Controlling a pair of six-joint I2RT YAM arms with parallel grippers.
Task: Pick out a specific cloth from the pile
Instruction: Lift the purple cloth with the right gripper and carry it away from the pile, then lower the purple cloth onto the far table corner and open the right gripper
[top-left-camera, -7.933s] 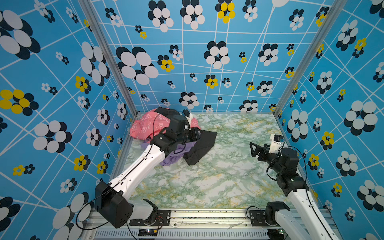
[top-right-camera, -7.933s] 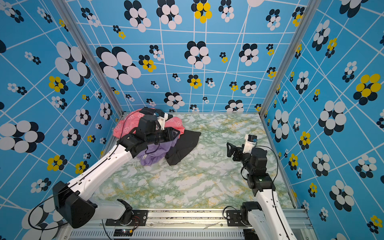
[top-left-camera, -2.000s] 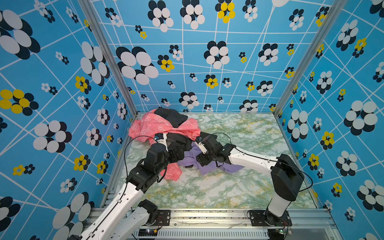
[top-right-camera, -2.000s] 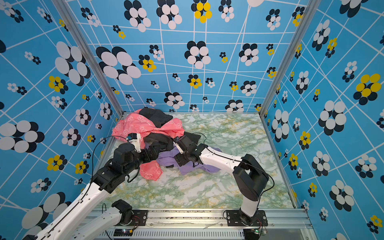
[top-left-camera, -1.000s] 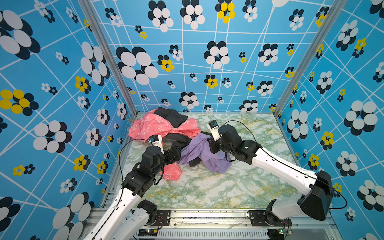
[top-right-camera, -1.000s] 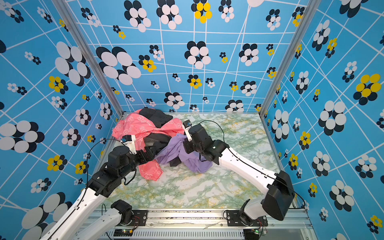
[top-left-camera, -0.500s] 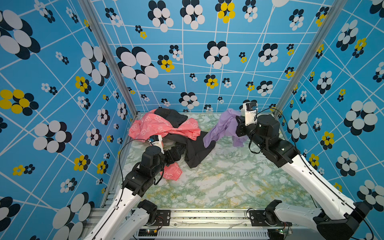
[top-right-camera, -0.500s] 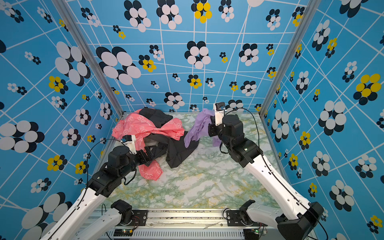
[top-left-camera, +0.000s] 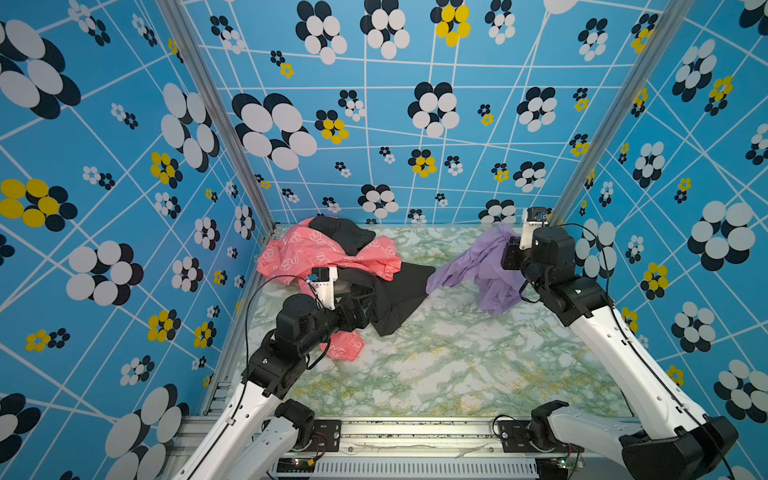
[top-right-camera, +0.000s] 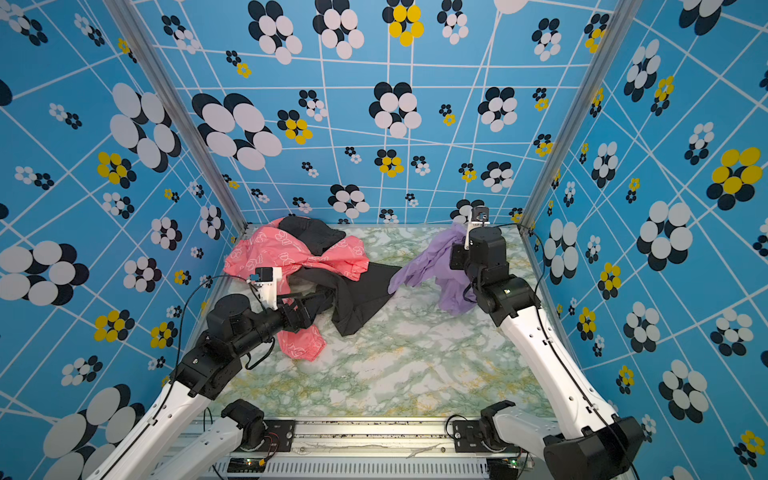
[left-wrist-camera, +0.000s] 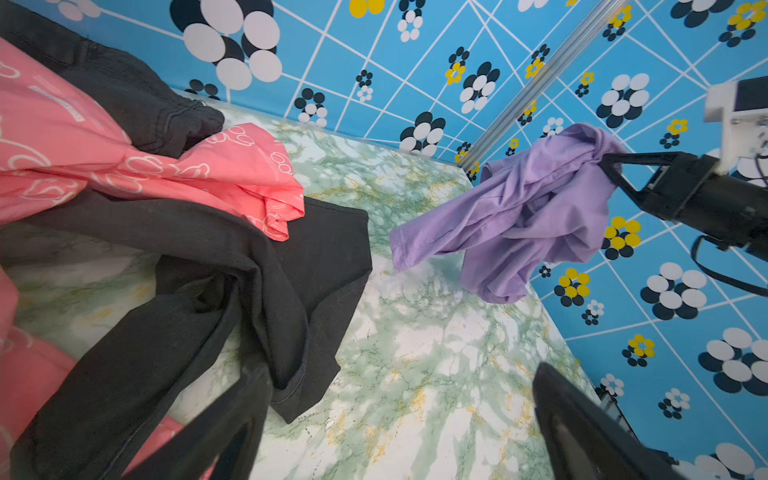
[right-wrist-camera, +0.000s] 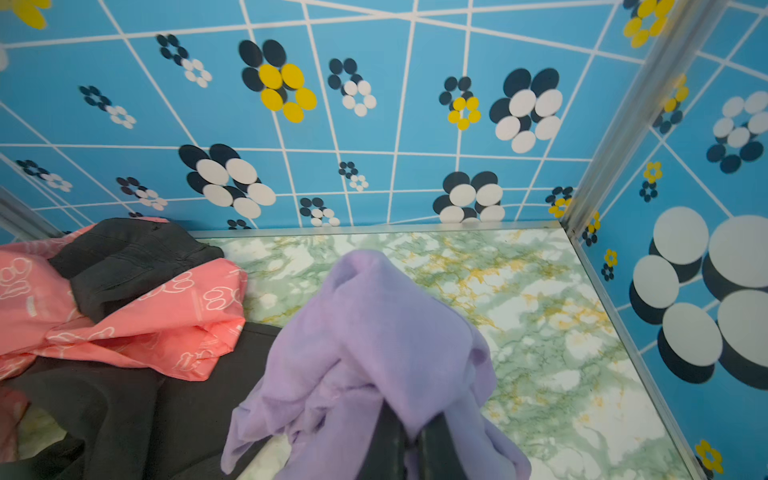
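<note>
The lavender cloth (top-left-camera: 486, 266) is out of the pile (top-left-camera: 332, 253) and hangs in the air to the right of it, above the marbled worktop (top-left-camera: 457, 365). The right tool (left-wrist-camera: 609, 166) is pinched tight on a bunched fold at the top of the cloth, and the rest droops below in loose folds.

One trailing end reaches back towards the pile. It comes near the corner of the black garment (top-left-camera: 399, 295), but the left wrist view shows a gap between them. The coral-pink garment (top-left-camera: 316, 253) lies in the pile with the black ones, and none of them looks caught up with the cloth.

The left tool (top-left-camera: 362, 308) hovers well up at the near edge of the pile with its jaws spread wide, holding nothing.

I would say the picking itself is done and this is the carrying-away step. The next move calls for keeping the grip firm, drawing the trailing end further from the black garment, then setting the cloth down on bare worktop well apart from the pile.

I can see no bin, basket or tray anywhere for it to go into.
</note>
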